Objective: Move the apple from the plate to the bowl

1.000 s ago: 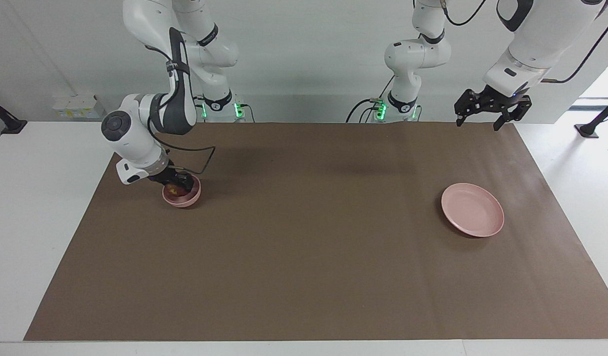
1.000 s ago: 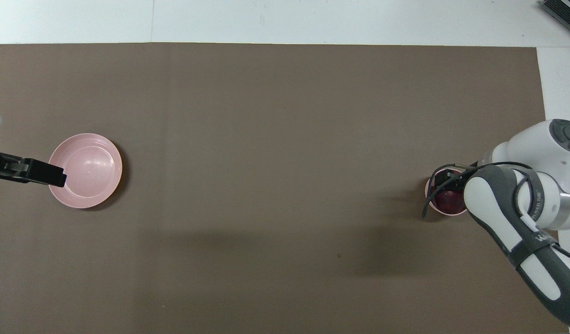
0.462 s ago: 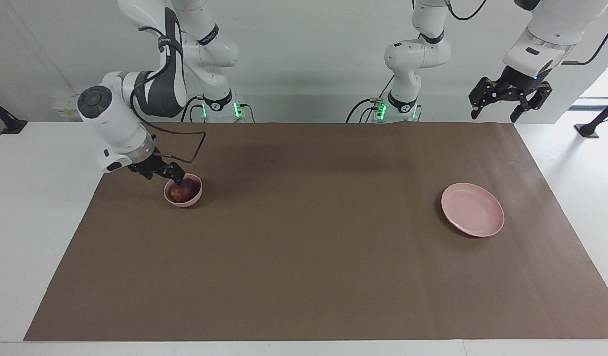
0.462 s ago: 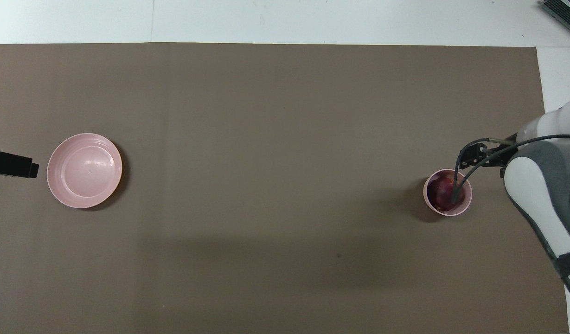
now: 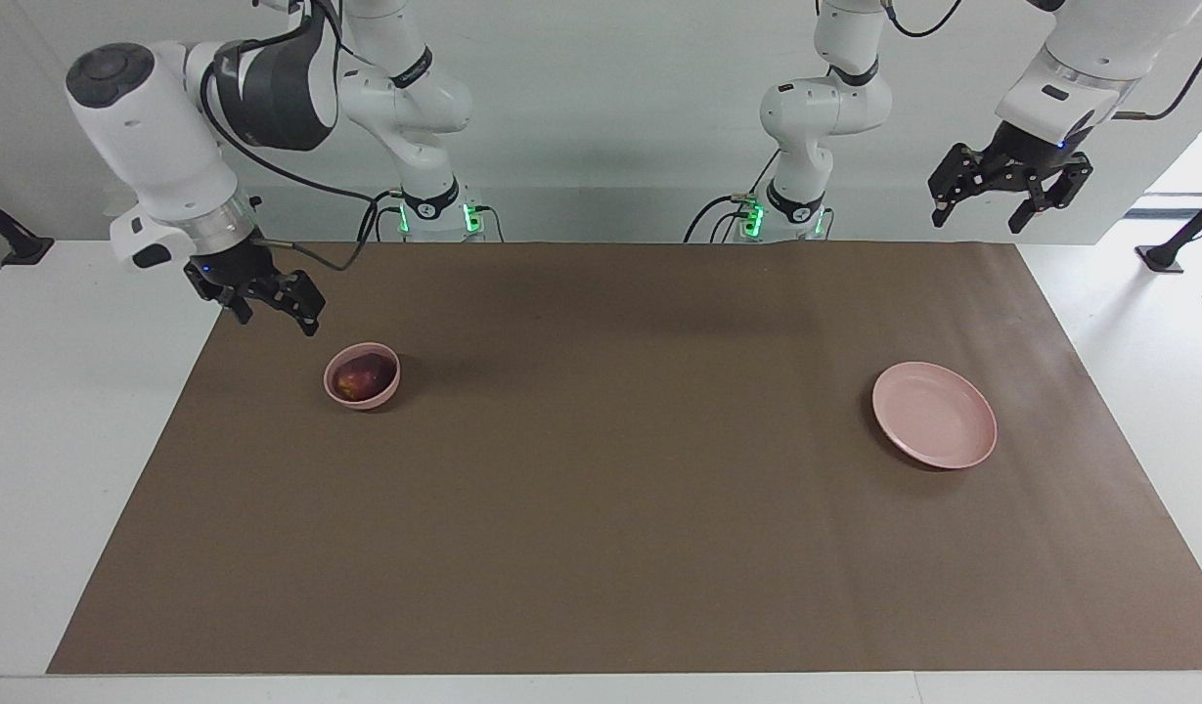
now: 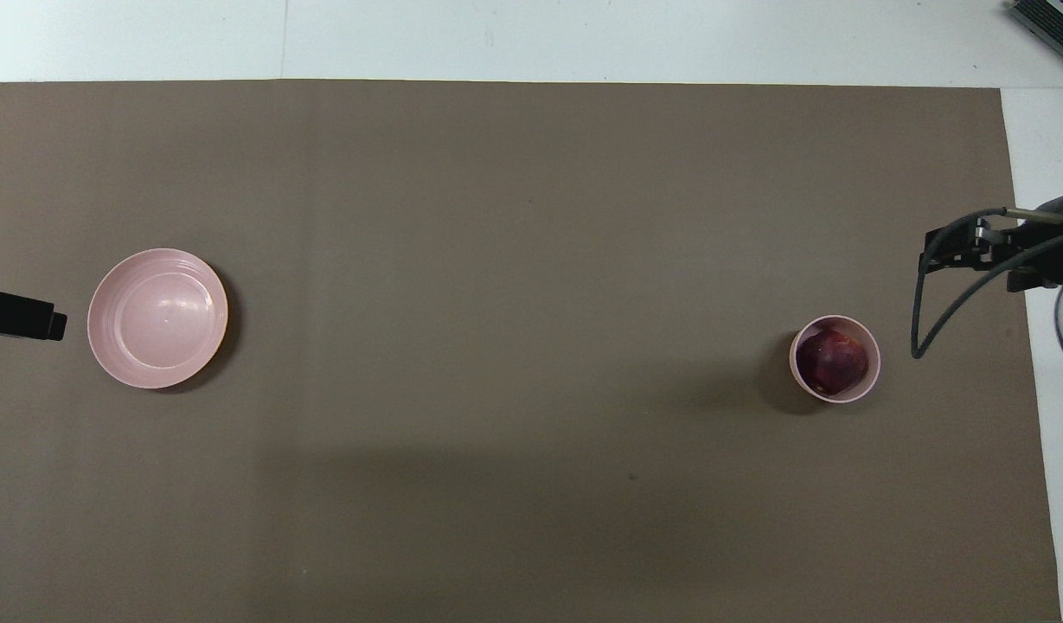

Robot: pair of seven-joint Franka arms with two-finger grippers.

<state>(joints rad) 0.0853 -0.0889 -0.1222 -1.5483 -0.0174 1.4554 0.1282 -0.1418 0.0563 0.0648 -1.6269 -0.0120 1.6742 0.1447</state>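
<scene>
The dark red apple (image 5: 358, 379) lies in the small deep pink bowl (image 5: 385, 393) at the right arm's end of the brown mat; the overhead view shows the apple (image 6: 832, 361) inside the bowl's rim (image 6: 874, 374). The wide pink plate (image 5: 933, 414) stands bare at the left arm's end and also shows in the overhead view (image 6: 157, 317). My right gripper (image 5: 278, 318) is open and empty, up in the air over the mat's edge beside the bowl, apart from it. My left gripper (image 5: 974, 223) is open and empty, waiting high over the mat's edge by the plate.
The brown mat (image 5: 601, 489) covers most of the white table (image 5: 63, 411). A loose black cable (image 6: 920, 329) hangs from the right arm's wrist beside the bowl. In the overhead view only a black tip of the left gripper (image 6: 21, 313) shows beside the plate.
My right gripper has let go of the apple, risen out of the bowl and drawn back toward the right arm's end. The apple stays in the bowl. The left gripper rose a little.
</scene>
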